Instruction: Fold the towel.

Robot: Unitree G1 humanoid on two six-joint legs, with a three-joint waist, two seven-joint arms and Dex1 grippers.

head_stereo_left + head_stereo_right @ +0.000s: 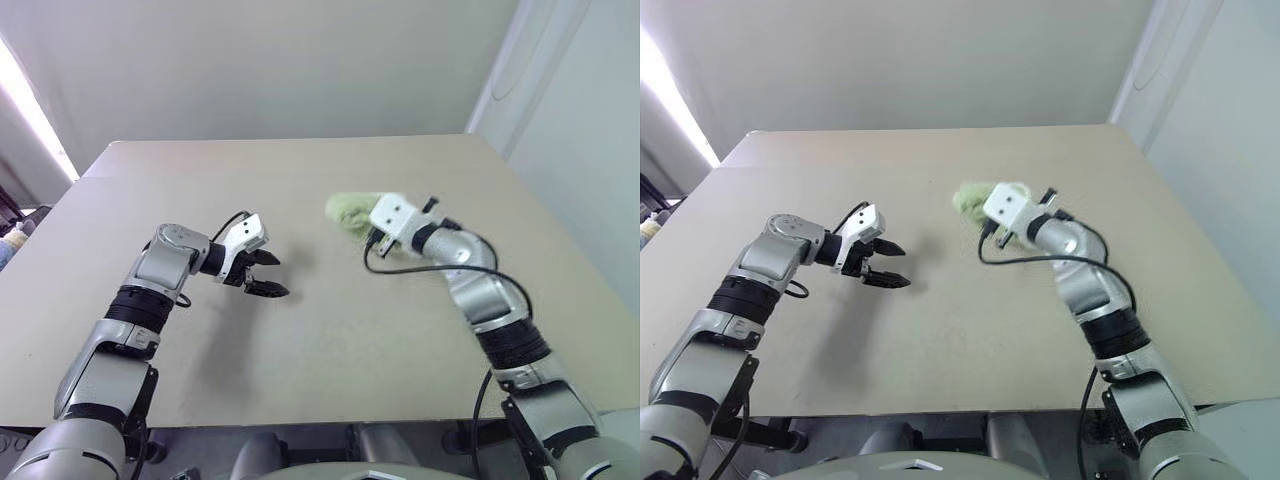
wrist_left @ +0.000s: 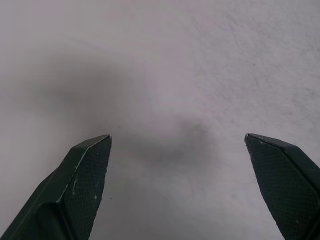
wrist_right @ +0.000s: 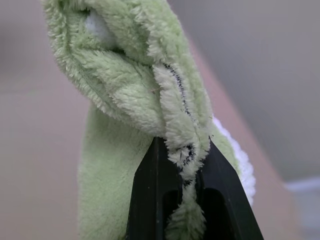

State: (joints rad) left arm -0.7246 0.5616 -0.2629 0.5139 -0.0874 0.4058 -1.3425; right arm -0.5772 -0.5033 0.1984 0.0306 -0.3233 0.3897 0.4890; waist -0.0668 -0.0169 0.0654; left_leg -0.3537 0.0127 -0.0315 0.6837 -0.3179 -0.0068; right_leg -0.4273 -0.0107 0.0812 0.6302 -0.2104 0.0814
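Towel: My right gripper (image 3: 187, 165) is pinching the small, fluffy light-green terry towel (image 3: 135, 90) by a bunched-up bit. A thin dark line is running along the fold. A little white edge is peeking out at the side.

Where the towel is: It is hanging in a lump from my right gripper, over the right half of the big flat beige table (image 1: 330, 330), toward the far edge.

Right gripper: Its two black fingers are squeezing tight on the cloth, so it is not slipping out.

Left gripper: My left gripper (image 1: 266, 273) is holding nothing. Its fingers are spread wide apart. It is hovering over the bare left half of the table, pointing toward the middle.

Why like this: I think I am keeping the left one wide so it can grab another corner.

Next: I think the towel needs spreading flat before folding.
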